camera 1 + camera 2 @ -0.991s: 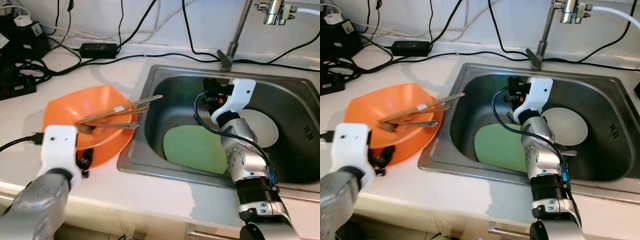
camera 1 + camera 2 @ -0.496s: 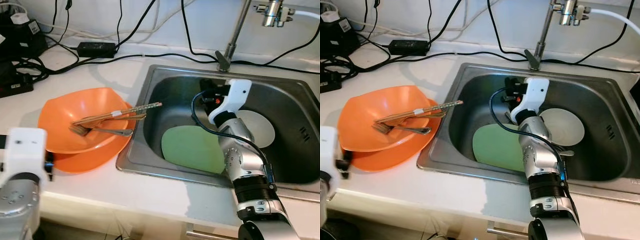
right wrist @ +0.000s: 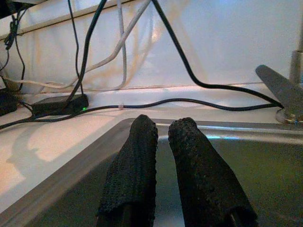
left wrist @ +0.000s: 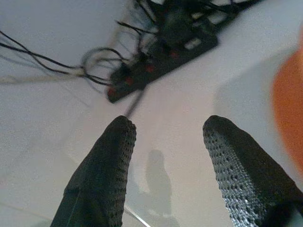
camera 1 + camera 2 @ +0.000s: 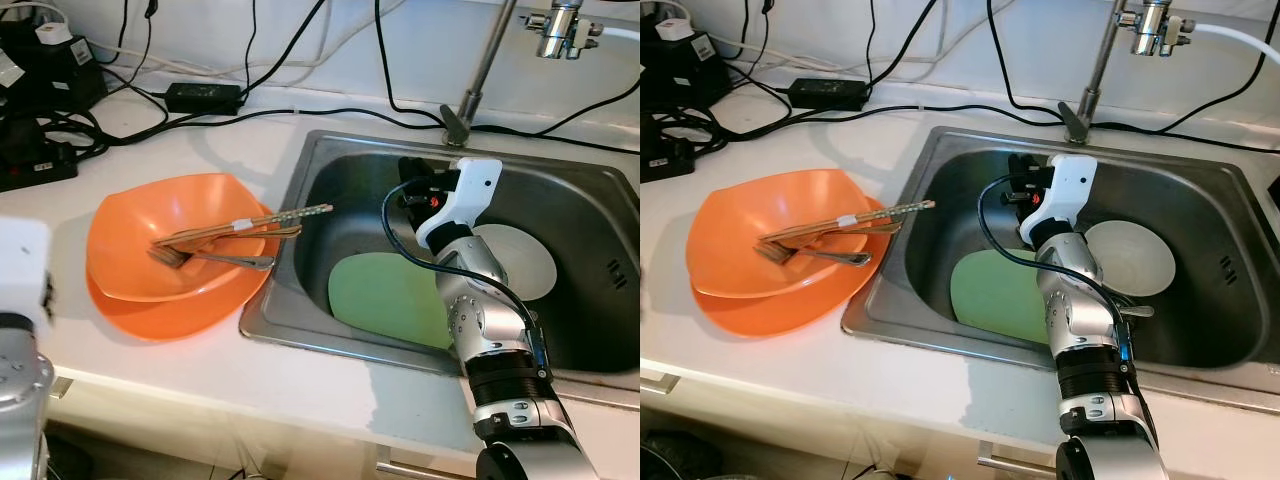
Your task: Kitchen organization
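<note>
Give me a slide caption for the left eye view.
Right end effector poised over sink holding green plate and white plate; utensils rest in stacked orange bowls.

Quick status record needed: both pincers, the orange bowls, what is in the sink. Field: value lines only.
left pincer: open, empty, above the white counter left of the bowls
right pincer: fingers almost together, holding nothing, over the sink, pointing at its back rim
orange bowls: two stacked, on the counter left of the sink
in top bowl: chopsticks and fork, chopstick tips overhang the sink edge
in sink: green plate, white plate
faucet: behind the sink
</note>
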Available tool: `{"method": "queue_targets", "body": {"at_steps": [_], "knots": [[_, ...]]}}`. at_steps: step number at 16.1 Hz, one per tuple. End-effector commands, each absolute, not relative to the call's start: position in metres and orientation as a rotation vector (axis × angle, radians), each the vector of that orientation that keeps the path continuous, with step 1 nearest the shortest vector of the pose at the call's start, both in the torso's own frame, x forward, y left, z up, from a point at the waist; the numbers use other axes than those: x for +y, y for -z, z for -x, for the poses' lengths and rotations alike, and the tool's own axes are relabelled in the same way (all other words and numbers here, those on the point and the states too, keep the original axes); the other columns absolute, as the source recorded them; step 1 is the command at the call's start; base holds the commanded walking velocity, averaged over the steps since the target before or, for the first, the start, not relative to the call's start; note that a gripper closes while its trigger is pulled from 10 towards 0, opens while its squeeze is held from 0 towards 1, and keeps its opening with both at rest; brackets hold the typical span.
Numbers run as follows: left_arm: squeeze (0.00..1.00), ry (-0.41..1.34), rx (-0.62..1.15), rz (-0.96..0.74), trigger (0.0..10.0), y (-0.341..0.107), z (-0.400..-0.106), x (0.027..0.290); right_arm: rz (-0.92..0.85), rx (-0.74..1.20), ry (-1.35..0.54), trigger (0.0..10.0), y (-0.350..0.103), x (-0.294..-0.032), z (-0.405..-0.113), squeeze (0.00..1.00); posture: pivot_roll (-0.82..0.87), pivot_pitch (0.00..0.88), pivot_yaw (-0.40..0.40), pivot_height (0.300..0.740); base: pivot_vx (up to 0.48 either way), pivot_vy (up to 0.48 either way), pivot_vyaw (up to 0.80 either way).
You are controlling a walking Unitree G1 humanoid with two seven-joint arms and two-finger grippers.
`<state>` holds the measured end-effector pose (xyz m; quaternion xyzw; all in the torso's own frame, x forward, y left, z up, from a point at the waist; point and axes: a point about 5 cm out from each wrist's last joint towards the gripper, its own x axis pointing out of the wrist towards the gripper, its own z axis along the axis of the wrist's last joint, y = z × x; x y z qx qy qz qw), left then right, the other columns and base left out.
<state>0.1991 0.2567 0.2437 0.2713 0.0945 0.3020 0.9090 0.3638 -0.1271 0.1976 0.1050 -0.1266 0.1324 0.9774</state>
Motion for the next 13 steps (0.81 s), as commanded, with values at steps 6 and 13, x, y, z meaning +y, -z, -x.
{"method": "queue_targets", "body": {"at_steps": [6, 13], "knots": [[0.00, -0.788, 0.012, -0.778, 10.0, -0.276, -0.201, 0.267, -0.226, -0.270, -0.262, 10.0, -0.200, -0.127, -0.365, 0.00, 0.26, 0.102, -0.005, 0.740, 0.000, 0.000, 0.00], [0.00, -0.388, -0.507, -0.747, 10.0, -0.323, -0.255, 0.185, -0.223, -0.296, -0.234, 10.0, -0.205, -0.133, -0.366, 0.00, 0.21, 0.053, 0.007, 0.740, 0.000, 0.000, 0.00]]}}
